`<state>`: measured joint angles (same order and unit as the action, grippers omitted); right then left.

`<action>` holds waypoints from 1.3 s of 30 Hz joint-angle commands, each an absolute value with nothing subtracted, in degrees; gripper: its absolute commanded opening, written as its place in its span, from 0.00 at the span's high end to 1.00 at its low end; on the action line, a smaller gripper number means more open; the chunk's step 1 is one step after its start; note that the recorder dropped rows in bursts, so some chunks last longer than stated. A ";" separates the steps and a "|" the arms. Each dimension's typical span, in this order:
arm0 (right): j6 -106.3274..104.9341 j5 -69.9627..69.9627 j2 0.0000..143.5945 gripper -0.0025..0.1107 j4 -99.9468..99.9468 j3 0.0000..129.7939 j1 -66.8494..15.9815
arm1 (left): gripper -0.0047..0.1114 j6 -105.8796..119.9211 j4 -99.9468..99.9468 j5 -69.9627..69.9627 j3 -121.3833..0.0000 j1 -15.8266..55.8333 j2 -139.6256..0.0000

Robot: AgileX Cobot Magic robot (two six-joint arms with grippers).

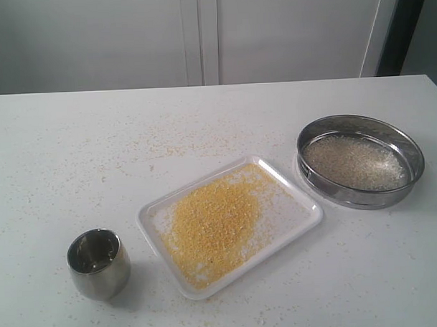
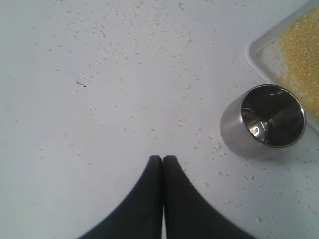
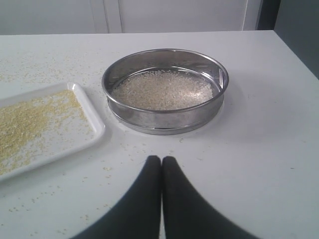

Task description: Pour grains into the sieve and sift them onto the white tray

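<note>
The sieve [image 1: 360, 161] [image 3: 165, 90] rests on the table at the right, holding pale rice-like grains [image 1: 355, 161] [image 3: 162, 88]. Beside it lies the white tray [image 1: 295, 197] [image 3: 92, 122] [image 2: 256, 62] with fine yellow meal [image 1: 213, 222] spread over it. My left gripper [image 2: 163, 158] is shut on nothing above bare table, apart from the steel cup. My right gripper [image 3: 161, 159] is shut on nothing, a short way in front of the sieve. Neither gripper shows in the exterior view.
A small shiny steel cup [image 1: 98, 262] [image 2: 263, 121] stands upright and looks empty at the front left, near the tray's corner. Stray grains speckle the white table [image 1: 74, 154]. White cabinet doors [image 1: 200, 35] stand behind the table's far edge.
</note>
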<state>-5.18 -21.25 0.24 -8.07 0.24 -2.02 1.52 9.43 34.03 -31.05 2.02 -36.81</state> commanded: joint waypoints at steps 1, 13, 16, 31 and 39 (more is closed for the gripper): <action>-4.77 -20.46 0.00 0.98 -7.44 0.00 -2.22 | 0.96 3.05 9.67 34.34 -30.67 1.84 -36.44; -4.77 -20.46 0.00 0.98 -7.44 0.00 -2.22 | 0.96 5.33 5.08 32.69 -25.45 1.84 -25.29; -4.77 -20.46 0.00 0.98 -7.44 0.00 -2.22 | 0.96 4.80 5.08 27.39 -20.35 1.84 -20.98; -4.77 -20.46 0.00 0.98 -7.44 0.00 -2.22 | 0.96 4.80 5.08 20.53 -4.07 1.84 -4.24; -4.77 -20.46 0.00 0.98 -7.44 0.00 -2.22 | 0.96 4.53 5.08 19.80 0.00 1.84 0.00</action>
<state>-5.08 -21.02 0.24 -7.83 0.24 -2.02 5.04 4.88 20.41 -0.94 2.02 -0.78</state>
